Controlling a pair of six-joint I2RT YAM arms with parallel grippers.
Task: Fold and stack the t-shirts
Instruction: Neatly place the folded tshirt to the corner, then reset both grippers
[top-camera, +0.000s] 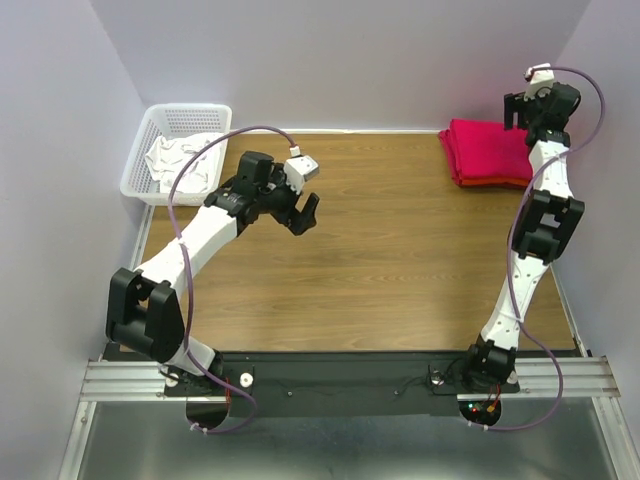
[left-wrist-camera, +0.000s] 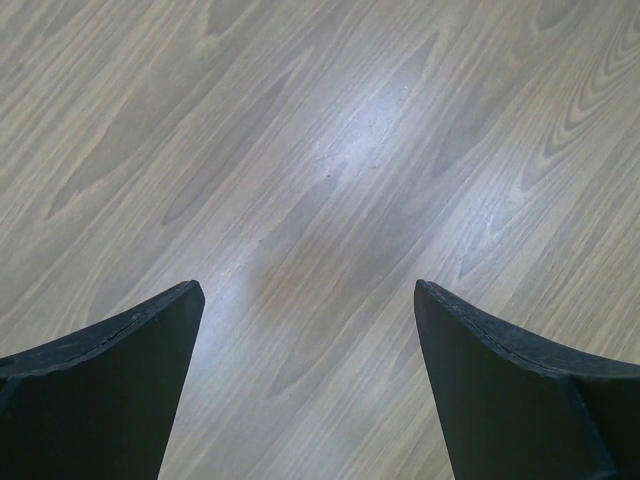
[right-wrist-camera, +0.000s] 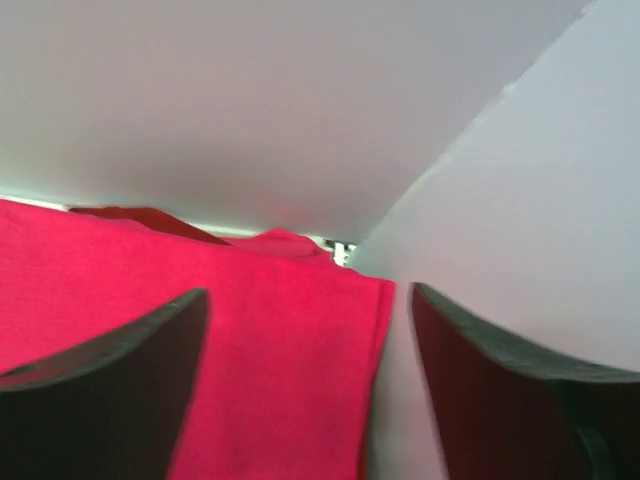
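A folded stack of t-shirts lies at the table's back right corner, with the bright pinkish-red one on top and an orange edge showing beneath it. In the right wrist view the pinkish-red shirt fills the lower left, with a bit of darker red cloth behind it. My right gripper is open and empty just above the stack's far right edge, close to the wall. My left gripper is open and empty over bare wood at mid-left.
A white plastic basket holding white cloth stands at the back left corner. Grey walls close in the table at the back and on both sides. The wooden tabletop spans the middle.
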